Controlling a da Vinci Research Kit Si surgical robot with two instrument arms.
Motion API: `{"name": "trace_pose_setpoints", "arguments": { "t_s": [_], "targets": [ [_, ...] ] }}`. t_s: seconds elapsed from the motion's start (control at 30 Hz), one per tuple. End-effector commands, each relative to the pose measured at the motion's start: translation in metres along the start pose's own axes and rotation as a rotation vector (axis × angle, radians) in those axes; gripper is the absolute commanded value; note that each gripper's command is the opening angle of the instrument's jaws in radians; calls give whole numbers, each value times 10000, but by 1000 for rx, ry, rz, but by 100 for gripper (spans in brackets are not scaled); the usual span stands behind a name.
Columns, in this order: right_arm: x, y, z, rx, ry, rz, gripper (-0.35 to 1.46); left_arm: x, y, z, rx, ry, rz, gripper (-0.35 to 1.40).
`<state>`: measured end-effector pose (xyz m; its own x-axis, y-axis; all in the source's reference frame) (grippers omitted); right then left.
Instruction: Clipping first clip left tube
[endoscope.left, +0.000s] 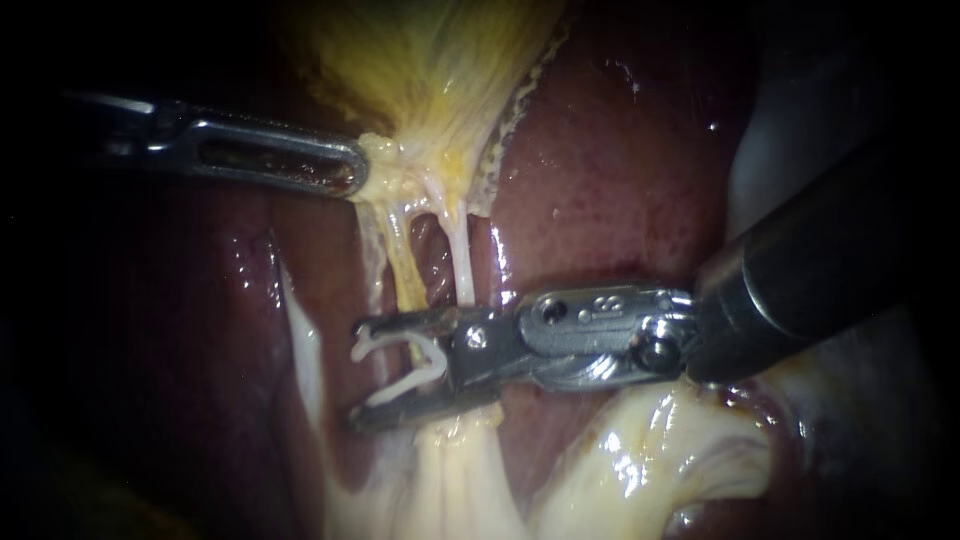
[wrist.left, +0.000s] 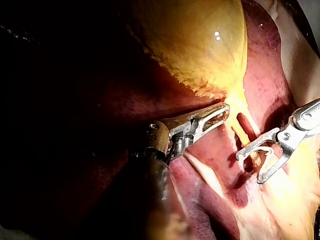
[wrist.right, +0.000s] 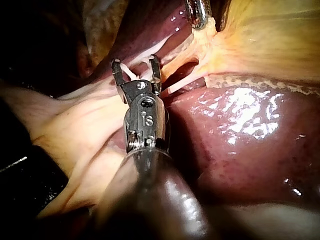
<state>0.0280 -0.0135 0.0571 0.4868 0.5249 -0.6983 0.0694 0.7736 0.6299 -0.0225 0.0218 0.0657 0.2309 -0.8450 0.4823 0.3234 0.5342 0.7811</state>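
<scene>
The left instrument (endoscope.left: 352, 172) grips the gallbladder (endoscope.left: 440, 70) in its jaws; the right instrument (endoscope.left: 358, 375) holds a spread white clip (endoscope.left: 405, 387) straddling the left tube (endoscope.left: 400, 265).

- On the liver (endoscope.left: 620, 180), the gallbladder (endoscope.left: 430, 60), the tubes (endoscope.left: 463, 265) and the white clip (endoscope.left: 405, 386), no writing, label, brand, number or sign can be read.
- On the right instrument (wrist.right: 135, 64), a small engraved mark sits on the metal housing just behind its jaws (plainest in the right wrist view). Its characters read "IS".
- On the left instrument (endoscope.left: 358, 172), no legible mark shows on the slotted jaw.
</scene>
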Motion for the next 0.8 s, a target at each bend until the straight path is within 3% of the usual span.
{"name": "trace_pose_setpoints", "arguments": {
  "t_s": [0.03,0.23,0.57,0.8],
  "targets": [
    [0,0,0,0,0,0,49,-1,-1,0,0,0,0,-35],
    [5,-5,-5,4,0,2,50,0,-1,0,0,0,0,-35],
    [33,-21,-50,33,28,17,50,0,-1,0,0,0,0,-35],
    [27,-24,-73,47,32,39,50,0,-1,0,0,0,0,-35]
  ]
}}
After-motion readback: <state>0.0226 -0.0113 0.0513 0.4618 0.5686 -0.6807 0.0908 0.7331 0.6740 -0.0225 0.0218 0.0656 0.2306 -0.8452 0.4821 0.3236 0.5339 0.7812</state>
